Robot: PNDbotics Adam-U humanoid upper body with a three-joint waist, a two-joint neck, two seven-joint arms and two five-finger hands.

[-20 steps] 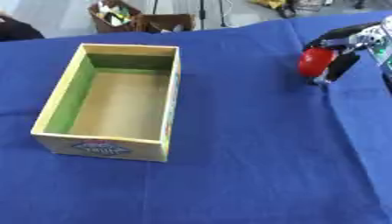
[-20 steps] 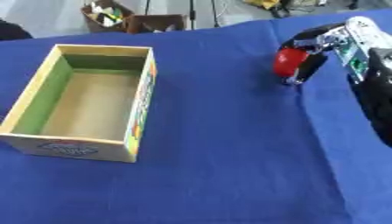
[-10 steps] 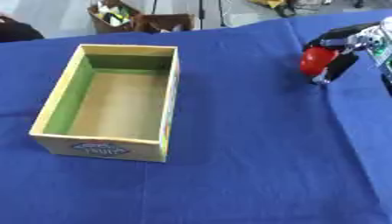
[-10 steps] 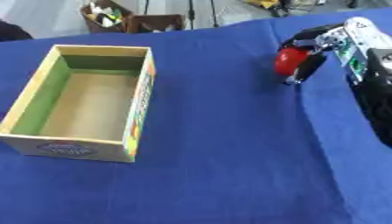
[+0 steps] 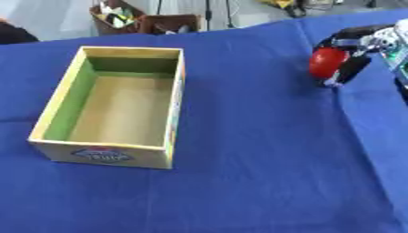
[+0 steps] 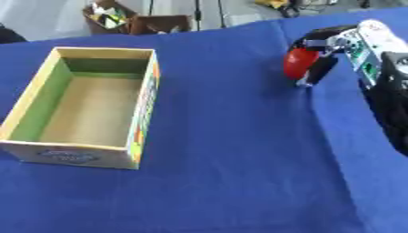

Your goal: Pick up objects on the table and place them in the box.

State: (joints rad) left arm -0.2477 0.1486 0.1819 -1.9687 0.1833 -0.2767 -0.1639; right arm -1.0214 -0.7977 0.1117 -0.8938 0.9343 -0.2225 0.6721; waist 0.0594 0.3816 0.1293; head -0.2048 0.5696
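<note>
Now the right hand (image 6: 323, 50), at two o'clock on the blue cloth (image 5: 263, 150), has its fingers curled round a red rounded object (image 5: 328, 63), possibly an apple. Lift it straight up, then carry it toward nine o'clock over the open cardboard box (image 5: 172, 113), whose long axis runs twelve to six. The red thing shows no clear axis.

Red object (image 5: 328, 62) partly behind robot hand (image 6: 323, 52) fingers — arm cropped at right edge.
</note>
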